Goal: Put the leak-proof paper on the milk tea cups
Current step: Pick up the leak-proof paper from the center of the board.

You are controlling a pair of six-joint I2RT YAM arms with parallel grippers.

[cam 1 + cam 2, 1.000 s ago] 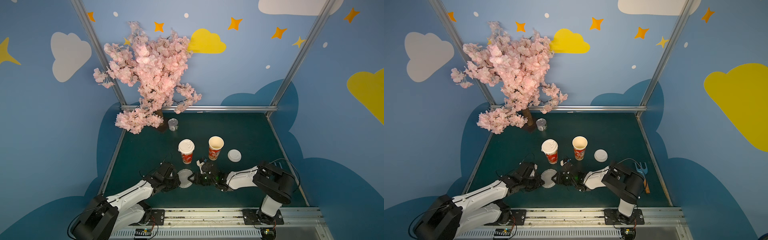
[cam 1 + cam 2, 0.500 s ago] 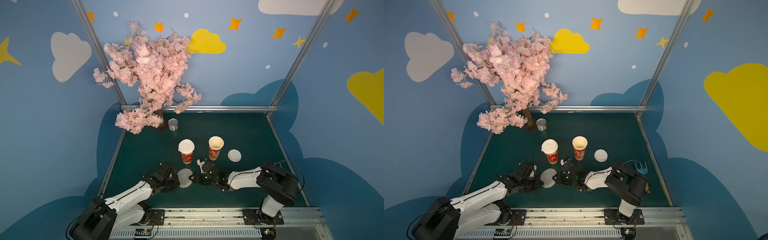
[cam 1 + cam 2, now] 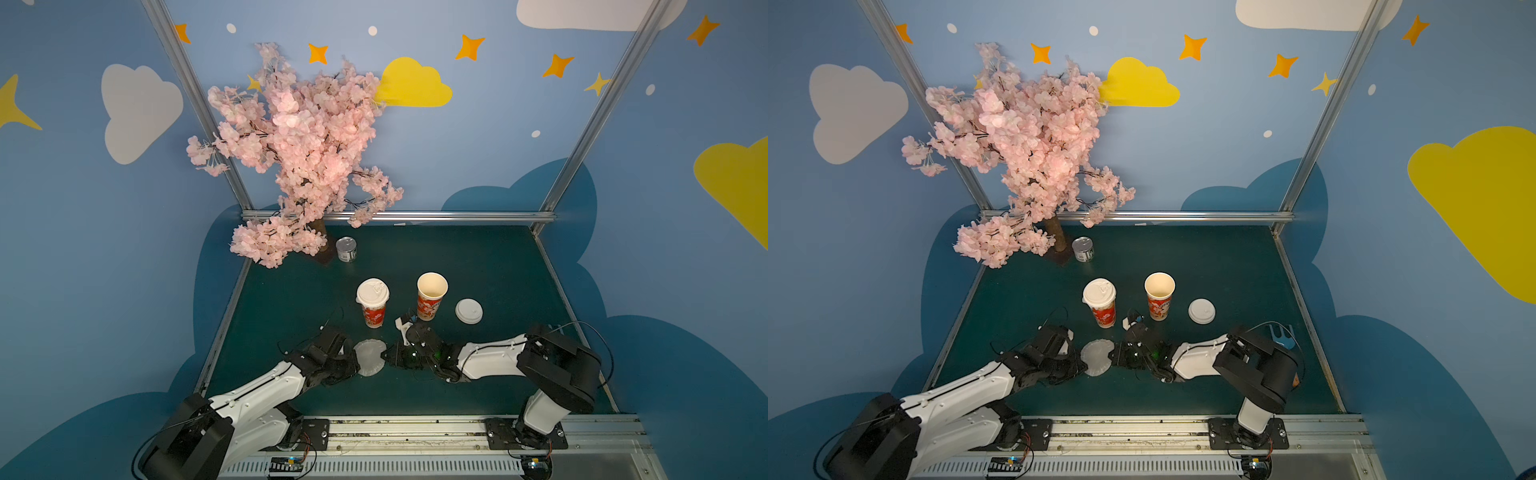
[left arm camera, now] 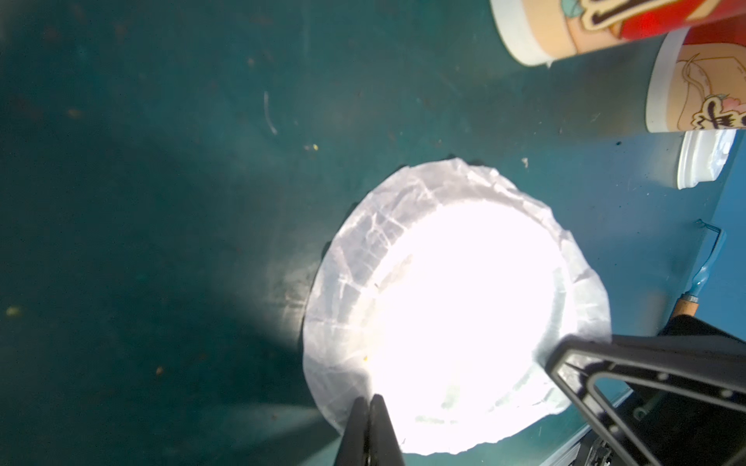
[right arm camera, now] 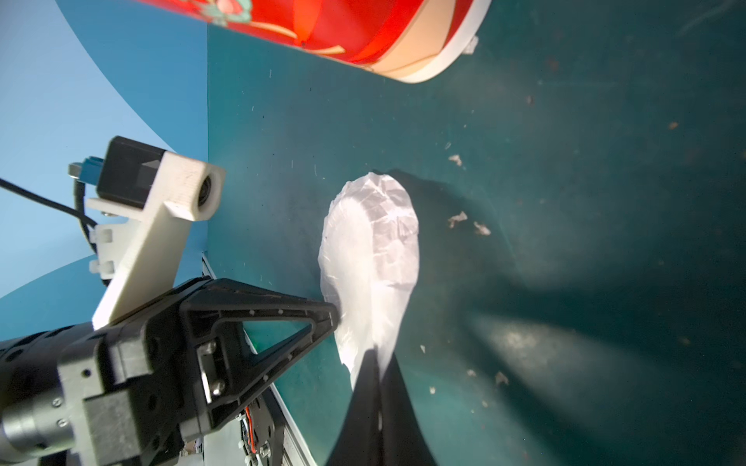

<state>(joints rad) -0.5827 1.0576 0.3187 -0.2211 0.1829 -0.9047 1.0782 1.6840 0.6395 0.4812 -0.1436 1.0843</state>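
Note:
One sheet of leak-proof paper (image 3: 369, 358) (image 3: 1096, 357), round, crinkled and translucent, sits low over the green mat between my two grippers. My left gripper (image 3: 354, 362) (image 4: 371, 400) is shut on its left edge. My right gripper (image 3: 387, 360) (image 5: 378, 355) is shut on the opposite edge, and the sheet (image 5: 371, 258) bows up from the mat there. Behind the paper stand two milk tea cups. The left cup (image 3: 374, 318) (image 3: 1104, 315) wears a white domed lid. The right cup (image 3: 431, 296) (image 3: 1159, 296) is open, its cream inside showing.
A loose white lid (image 3: 468, 311) (image 3: 1201, 311) lies right of the open cup. A small silver tin can (image 3: 346, 248) and a pink blossom tree (image 3: 299, 145) stand at the back left. A blue-headed tool (image 3: 1283, 336) lies near the right arm's elbow.
My right gripper has closed onto the right edge of the paper. The left gripper has stayed shut on the left edge, and the cups have not moved.

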